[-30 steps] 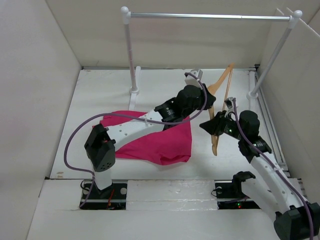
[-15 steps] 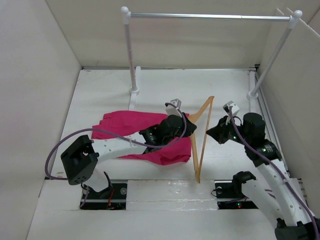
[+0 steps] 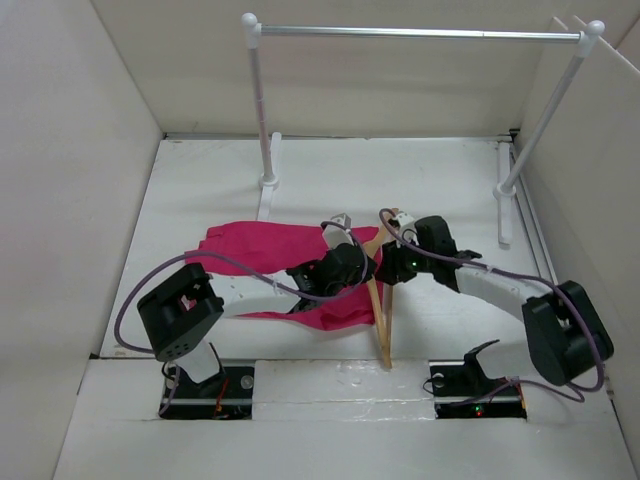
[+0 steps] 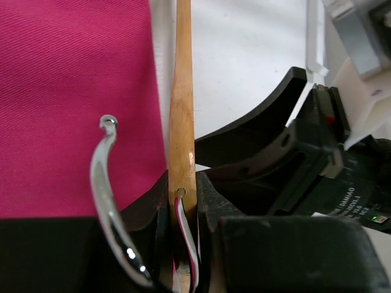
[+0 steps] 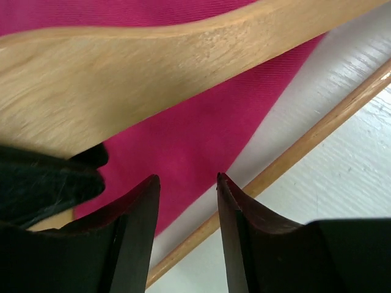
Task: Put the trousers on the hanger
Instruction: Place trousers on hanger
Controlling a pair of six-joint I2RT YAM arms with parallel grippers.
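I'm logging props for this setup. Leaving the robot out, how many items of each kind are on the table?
Trousers: 1
Hanger: 1
Clothes rail: 1
Total: 3

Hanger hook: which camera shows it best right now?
Left wrist. The metal hook shows clearly there, curving against the trousers, beside the wooden hanger clamped in the left pincer. The top view shows the hanger's frame, but its hook cannot be made out. The right wrist view shows only wood, no hook.
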